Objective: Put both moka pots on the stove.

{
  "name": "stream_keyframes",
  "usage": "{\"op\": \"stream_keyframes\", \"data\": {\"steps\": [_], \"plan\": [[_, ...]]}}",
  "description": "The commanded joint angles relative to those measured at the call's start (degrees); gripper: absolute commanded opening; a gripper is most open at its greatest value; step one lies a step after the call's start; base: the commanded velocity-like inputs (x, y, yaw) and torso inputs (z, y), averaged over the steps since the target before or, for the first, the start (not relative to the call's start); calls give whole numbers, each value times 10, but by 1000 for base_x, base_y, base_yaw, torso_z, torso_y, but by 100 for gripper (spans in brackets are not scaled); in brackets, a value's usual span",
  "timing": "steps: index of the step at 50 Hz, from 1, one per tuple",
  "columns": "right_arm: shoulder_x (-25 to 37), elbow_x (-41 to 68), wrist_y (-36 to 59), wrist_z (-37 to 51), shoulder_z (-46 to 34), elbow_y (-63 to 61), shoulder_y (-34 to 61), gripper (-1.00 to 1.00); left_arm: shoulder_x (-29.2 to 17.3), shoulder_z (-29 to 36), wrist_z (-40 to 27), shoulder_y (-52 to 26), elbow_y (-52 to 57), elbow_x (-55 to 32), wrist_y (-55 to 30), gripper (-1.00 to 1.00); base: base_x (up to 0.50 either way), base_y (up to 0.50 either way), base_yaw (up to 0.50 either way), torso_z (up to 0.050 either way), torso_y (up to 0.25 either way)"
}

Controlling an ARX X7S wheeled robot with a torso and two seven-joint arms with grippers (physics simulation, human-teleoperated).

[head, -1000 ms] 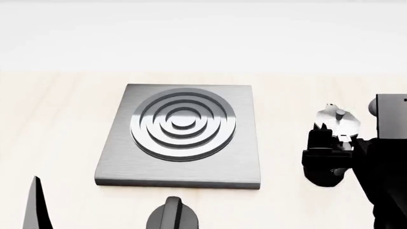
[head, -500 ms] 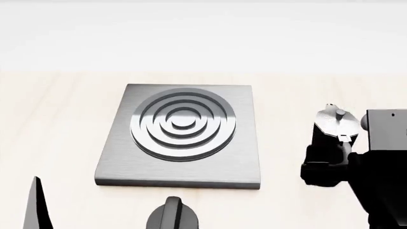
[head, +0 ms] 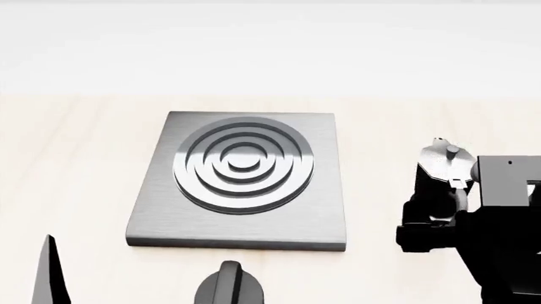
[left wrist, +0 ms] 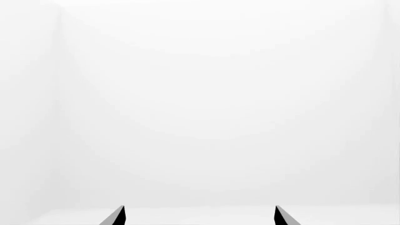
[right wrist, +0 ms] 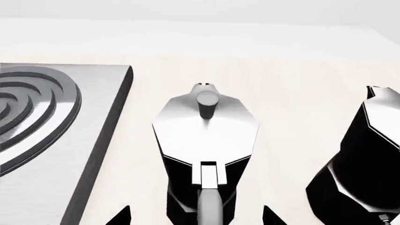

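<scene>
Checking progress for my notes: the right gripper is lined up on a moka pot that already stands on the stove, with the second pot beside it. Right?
Not quite. The moka pot the right gripper is lined up on stands on the table, beside the stove, not on it; the right wrist view shows this. The second pot does stand beside it.

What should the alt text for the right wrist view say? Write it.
A black moka pot with a silver lid stands upright on pale wood, centred between the open jaws' two tips. The grey stove lies beside it, bare, and a second moka pot stands on its other side.
</scene>
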Motion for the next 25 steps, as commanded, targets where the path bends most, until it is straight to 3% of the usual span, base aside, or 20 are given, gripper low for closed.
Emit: {"op": "stream_keyframes", "data": {"steps": [1,20,21,25], "plan": [[-10,-9,-37,-11,-7,62,12,100,-2,3,-2,-1,1,-1,-1,100,0,0,0,0,0],[-15,-16,-64,-12,-9,104,20,100,-5,7,-9,-3,9,-3,-11,100,0,0,0,0,0],[-14,-15,-62,-11,-9,102,20,-100,-5,7,-9,-3,9,-3,-11,100,0,0,0,0,0],[-15,-16,-65,-11,-9,100,18,-100,-6,9,-10,-4,7,-2,-10,100,0,0,0,0,0]]}}
